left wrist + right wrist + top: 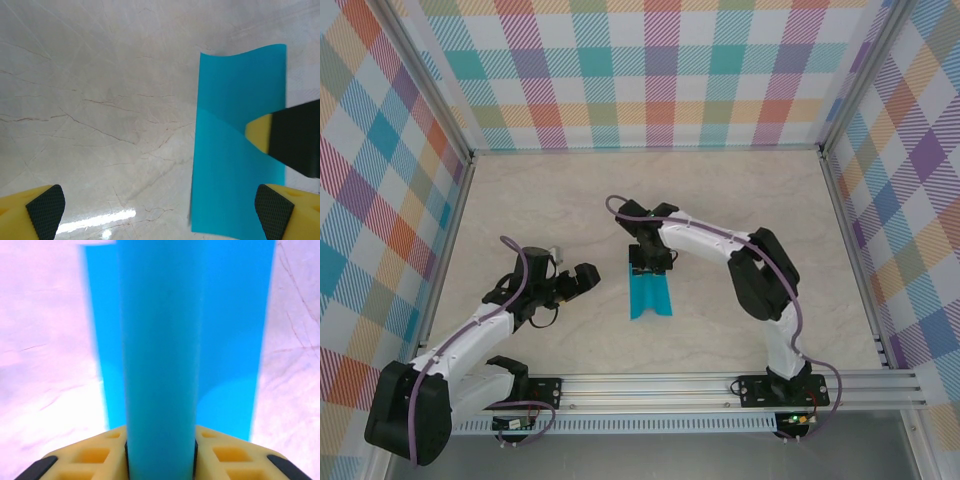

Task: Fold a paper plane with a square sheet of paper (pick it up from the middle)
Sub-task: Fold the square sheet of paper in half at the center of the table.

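The square sheet of paper (651, 295) is teal-blue and lies mid-table, its middle pushed up into a raised ridge. My right gripper (648, 268) comes down on its far end. In the right wrist view the ridge of the sheet (160, 365) fills the gap between the yellow fingers (225, 450), and the right gripper (160, 455) is still part open around it. My left gripper (586, 279) hovers just left of the sheet, open and holding nothing. The left wrist view has the sheet (235, 170) on the right, past the open left gripper (162, 215), with a right-arm finger (295, 142) resting on it.
The pale marbled tabletop (740, 200) is ringed by checked walls (660, 70). An aluminium rail (720, 385) with both arm bases runs along the near edge. Bare table lies behind and to either side of the sheet.
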You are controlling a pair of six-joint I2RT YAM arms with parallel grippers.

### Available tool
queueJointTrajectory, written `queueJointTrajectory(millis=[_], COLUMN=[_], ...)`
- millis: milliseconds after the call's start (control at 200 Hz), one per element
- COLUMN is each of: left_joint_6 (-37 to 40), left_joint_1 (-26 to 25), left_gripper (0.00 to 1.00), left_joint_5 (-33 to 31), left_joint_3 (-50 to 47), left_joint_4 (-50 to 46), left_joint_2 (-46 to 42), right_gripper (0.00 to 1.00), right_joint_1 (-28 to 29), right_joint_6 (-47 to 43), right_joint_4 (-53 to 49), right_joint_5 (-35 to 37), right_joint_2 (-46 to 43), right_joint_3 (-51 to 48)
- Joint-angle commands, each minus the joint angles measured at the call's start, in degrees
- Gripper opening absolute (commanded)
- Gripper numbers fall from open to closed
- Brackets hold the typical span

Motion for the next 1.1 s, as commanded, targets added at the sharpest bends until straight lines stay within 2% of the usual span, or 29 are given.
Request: queueJointTrajectory(millis=[0,125,260,600,765,920,1095], left_joint_6=[0.19,-0.31,-1.87,-5.84,-7.80,-11.31,-15.39], left_joint_1=[-0.48,-0.44,-0.40,-0.48,-0.48,-0.83,-1.12], left_gripper=[1.00,1.00,1.00,1.00,1.00,1.00,1.00], left_joint_5=[-0.72,-0.37,1.06,5.37,5.18,3.38,1.35], left_joint_3=[0.67,0.83,0.74,0.27,0.00,-1.23,-5.24], left_joint_4=[-1.31,-0.84,1.19,5.25,3.98,2.12,5.71], left_joint_2=[-1.41,-1.85,-1.16,2.54,2.20,-0.82,-5.56], right_gripper=[0.33,0.34,0.36,0.38,0.40,0.44,0.51], right_joint_1=[-2.64,-6.21,-8.48,-11.02,-12.45,-14.05,-16.36], right_joint_6=[1.12,4.90,8.88,9.93,5.88,0.52,-3.12], right_joint_4=[5.80,19.87,29.69,33.29,31.81,28.63,24.34], right_joint_5=[-8.84,-22.95,-31.02,-30.69,-31.73,-33.20,-33.05], right_joint_2=[-7.13,-12.49,-13.21,-7.41,-5.15,-2.96,-2.75], right_joint_3=[-3.92,-11.76,-16.49,-21.67,-22.10,-20.80,-19.90])
